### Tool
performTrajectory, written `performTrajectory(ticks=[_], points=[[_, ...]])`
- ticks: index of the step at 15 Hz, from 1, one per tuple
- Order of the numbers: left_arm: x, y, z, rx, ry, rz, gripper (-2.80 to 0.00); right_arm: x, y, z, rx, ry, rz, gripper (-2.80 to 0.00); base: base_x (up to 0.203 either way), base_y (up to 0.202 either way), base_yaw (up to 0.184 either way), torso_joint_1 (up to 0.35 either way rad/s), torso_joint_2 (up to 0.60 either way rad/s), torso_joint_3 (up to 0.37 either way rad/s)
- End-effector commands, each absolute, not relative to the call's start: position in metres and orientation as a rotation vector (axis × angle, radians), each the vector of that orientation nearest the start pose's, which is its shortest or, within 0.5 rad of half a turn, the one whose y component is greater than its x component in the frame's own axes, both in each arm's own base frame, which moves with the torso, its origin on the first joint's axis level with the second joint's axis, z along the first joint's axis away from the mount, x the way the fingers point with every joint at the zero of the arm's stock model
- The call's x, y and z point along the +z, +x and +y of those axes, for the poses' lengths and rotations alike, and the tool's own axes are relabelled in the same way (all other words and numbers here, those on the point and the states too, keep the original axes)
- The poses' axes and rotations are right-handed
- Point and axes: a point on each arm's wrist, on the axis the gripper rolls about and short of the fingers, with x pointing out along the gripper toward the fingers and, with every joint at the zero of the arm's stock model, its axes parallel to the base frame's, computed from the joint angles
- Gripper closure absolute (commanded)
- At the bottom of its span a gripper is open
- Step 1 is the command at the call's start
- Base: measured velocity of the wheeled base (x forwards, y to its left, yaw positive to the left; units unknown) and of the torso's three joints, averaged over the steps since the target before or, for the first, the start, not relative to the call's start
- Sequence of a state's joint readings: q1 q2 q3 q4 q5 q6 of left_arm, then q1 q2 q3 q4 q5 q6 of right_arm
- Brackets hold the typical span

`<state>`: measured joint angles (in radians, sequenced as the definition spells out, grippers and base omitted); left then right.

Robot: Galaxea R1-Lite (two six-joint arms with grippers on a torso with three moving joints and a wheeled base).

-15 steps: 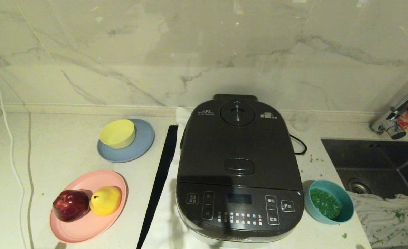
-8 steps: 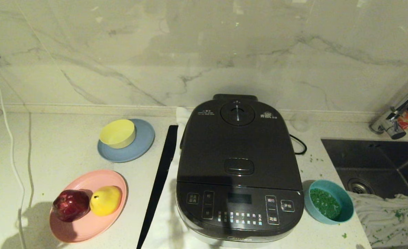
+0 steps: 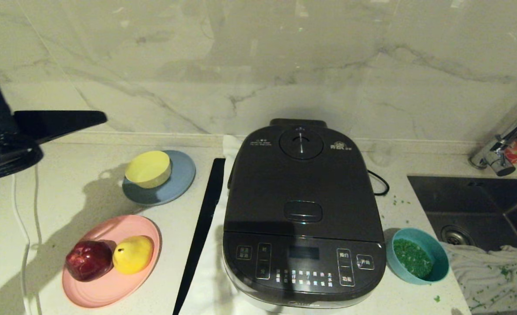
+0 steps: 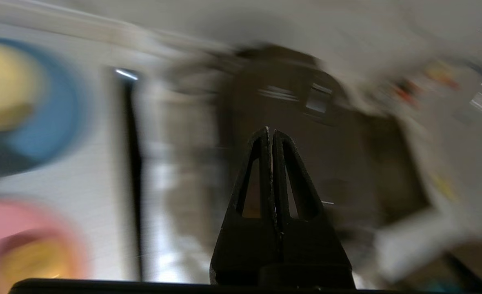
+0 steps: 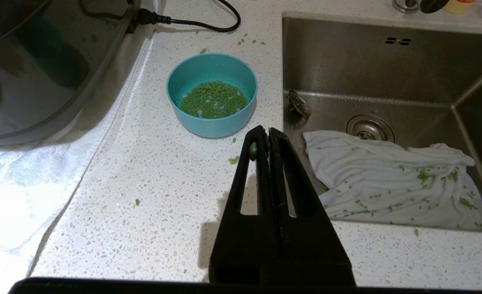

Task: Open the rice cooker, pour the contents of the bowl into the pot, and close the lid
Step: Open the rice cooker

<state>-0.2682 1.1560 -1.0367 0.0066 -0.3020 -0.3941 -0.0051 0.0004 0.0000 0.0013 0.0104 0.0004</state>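
Head view shows the rice cooker point(image 3: 303, 214) mid-desk, lid point(image 3: 302, 181) down. I'd press its latch button point(image 3: 302, 211); it looks stiff. The bowl point(image 3: 417, 261), light and slippery, sits beside it. Left claw point(image 4: 270, 132) and right claw point(image 5: 266, 131) are together, empty.

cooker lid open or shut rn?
Shut. The lid lies flat on the rice cooker, no gap along its front edge, pot hidden.

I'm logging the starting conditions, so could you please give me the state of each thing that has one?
lid: shut
bowl: upright, holding green contents
yellow bowl: upright on blue plate
left gripper: shut, raised
right gripper: shut, near the bowl
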Motion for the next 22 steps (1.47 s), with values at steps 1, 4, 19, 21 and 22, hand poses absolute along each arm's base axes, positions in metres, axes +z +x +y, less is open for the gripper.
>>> performTrajectory(ticks=[1, 4, 19, 21, 22], points=[[0.304, 0.186, -0.09, -0.662, -0.379, 0.368, 0.0, 0.075, -0.023, 0.0, 0.006, 0.0, 0.002, 0.0, 0.0, 0.0, 0.0, 0.0, 0.0, 0.0], [0.287, 0.198, -0.127, -0.725, -0.36, 0.469, 0.0, 0.075, -0.023, 0.0, 0.006, 0.0, 0.003, 0.0, 0.0, 0.0, 0.0, 0.0, 0.0, 0.0], [0.237, 0.2, -0.223, -0.663, -0.265, 0.545, 0.0, 0.075, -0.023, 0.0, 0.005, 0.0, 0.003, 0.0, 0.0, 0.0, 0.0, 0.0, 0.0, 0.0], [0.234, 0.2, -0.229, -0.653, -0.258, 0.535, 0.0, 0.075, -0.023, 0.0, 0.005, 0.0, 0.003, 0.0, 0.0, 0.0, 0.0, 0.0, 0.0, 0.0], [0.233, 0.199, -0.231, -0.641, -0.253, 0.53, 0.0, 0.075, -0.023, 0.0, 0.005, 0.0, 0.003, 0.0, 0.0, 0.0, 0.0, 0.0, 0.0, 0.0]])
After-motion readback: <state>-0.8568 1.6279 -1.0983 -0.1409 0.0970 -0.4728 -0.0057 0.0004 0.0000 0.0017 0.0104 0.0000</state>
